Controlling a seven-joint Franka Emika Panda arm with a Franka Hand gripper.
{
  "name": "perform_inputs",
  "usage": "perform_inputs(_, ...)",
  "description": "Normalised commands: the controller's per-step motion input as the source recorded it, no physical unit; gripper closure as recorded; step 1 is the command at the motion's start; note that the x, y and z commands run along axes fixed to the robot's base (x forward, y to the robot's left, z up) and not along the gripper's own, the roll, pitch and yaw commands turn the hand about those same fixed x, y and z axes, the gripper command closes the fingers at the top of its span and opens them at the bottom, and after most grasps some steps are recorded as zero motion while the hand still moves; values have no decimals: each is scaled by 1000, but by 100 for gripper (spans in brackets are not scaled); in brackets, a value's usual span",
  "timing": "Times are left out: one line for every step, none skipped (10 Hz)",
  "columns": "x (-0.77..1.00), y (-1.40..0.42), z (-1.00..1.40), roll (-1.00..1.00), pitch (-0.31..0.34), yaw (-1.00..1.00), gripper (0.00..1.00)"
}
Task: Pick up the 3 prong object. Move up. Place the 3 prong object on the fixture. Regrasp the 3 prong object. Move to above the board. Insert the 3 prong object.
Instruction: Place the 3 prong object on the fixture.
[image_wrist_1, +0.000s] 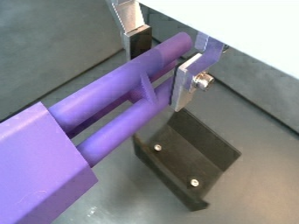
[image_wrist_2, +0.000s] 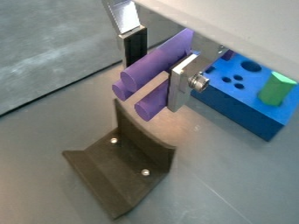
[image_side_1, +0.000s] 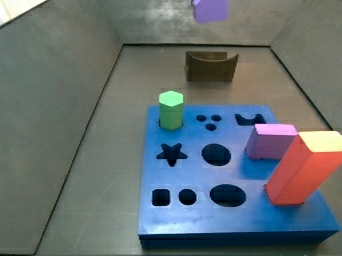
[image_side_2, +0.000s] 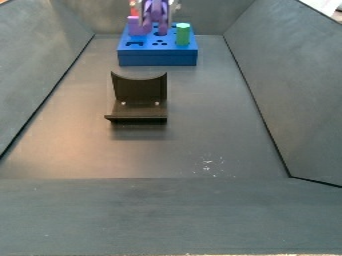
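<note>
Gripper (image_wrist_1: 163, 63) fingers (image_wrist_1: 187, 83) clamped on 3 prong object (image_wrist_1: 111, 114), fixture (image_wrist_2: 122, 166) beneath; board (image_wrist_2: 246, 96) beyond fingers in a wrist view.

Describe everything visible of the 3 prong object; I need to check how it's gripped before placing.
The 3 prong object is light purple, smooth plastic: a blocky body with rounded parallel prongs at one end. It lies roughly level, clamped across the prongs by the gripper, whose padded silver fingers press on both sides. It hangs in the air above the fixture, not touching it; a side view shows only part of it at the frame's top.
</note>
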Motion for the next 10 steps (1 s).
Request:
perform_inputs(573, 708, -37, -1000, 187, 23, 100)
perform_inputs(461, 481, -18, -1000, 206, -3, 100)
perform_inputs(410, 367, -23, -1000, 214, -17, 100)
perform_inputs(292, 99, -9, -1000, 233, -65, 100)
perform_inputs(247, 31, -6, -929, 224, -84, 100)
perform_inputs(147, 34, -6, -674, 179, -106, 100)
perform_inputs(72, 47, -5, -506, 147, -119, 100)
perform_inputs(51, 34, 0, -298, 88, -120, 100)
perform_inputs(52, 25, 2, -231, 69, -117, 100)
perform_inputs(98, 61, -1000, -1000, 64, -111, 100)
